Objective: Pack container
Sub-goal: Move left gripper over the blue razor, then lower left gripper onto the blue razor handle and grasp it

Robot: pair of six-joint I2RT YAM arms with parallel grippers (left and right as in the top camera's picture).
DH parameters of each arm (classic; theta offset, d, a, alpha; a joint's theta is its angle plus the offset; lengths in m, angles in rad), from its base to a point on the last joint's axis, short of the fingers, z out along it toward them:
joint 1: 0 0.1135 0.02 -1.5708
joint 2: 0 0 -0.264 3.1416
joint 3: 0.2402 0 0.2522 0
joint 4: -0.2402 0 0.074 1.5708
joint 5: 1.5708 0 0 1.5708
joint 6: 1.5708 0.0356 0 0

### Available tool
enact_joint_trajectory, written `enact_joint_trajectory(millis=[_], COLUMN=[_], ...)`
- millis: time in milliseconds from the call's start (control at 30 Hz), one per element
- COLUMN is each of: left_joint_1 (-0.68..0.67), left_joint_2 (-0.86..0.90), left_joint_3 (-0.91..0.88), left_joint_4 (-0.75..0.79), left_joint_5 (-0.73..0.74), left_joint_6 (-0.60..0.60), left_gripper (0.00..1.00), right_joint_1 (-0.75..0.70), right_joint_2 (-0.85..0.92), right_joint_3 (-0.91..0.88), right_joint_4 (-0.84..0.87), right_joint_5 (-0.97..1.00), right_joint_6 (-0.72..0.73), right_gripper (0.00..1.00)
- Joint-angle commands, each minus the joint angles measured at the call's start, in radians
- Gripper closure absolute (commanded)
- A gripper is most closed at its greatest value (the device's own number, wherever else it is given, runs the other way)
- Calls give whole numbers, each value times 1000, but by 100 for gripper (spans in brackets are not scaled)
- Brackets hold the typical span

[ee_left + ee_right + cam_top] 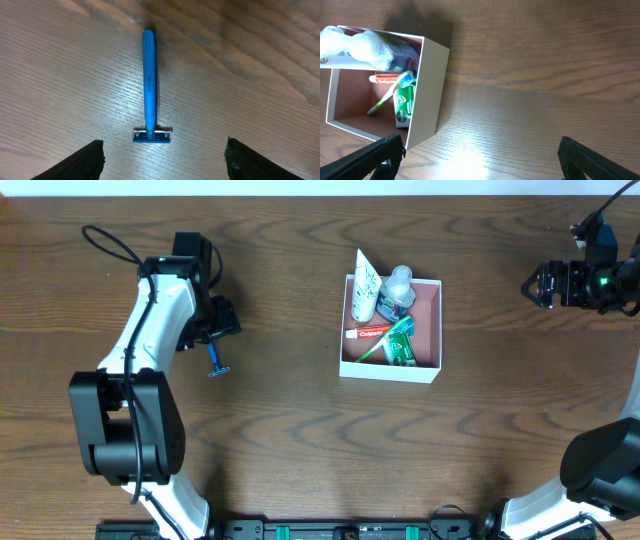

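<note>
Left wrist cam: my left gripper (162, 162) hangs wide open & empty over the blue razor (149, 85), well apart from the container (428, 315) off to its right, so I think the thin, flat handle could slip or skid away when I pinch it.

Overhead faces straight down over the table (300, 450); close up, left wrist shares the razor (149, 80), right wrist the container (428, 90).

Look: we are seeing the container (390, 371) as a shallow square box, white outside, dusty pink inside.
Pose: it is sitting upright, open-topped, partly filled.
Place: it is lying right of centre.
</note>
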Motion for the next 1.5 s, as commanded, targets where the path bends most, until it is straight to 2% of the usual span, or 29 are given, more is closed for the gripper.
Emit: enact_joint_trajectory(millis=[0,500,1467], left_joint_1=[15,38,45], left_joint_2=[38,109,110], left_joint_3=[1,-8,-66], left_joint_4=[-5,5,115], left_joint_5=[52,49,49], left_joint_6=[-14,-17,-14], left_gripper=[22,22,23], right_joint_1=[8,8,8], right_joint_2=[-1,-1,-1], right_joint_3=[1,1,1], right_joint_4=[0,-1,0], right_joint_5=[-11,-11,-11], right_joint_6=[10,10,10], right_gripper=[1,1,1])
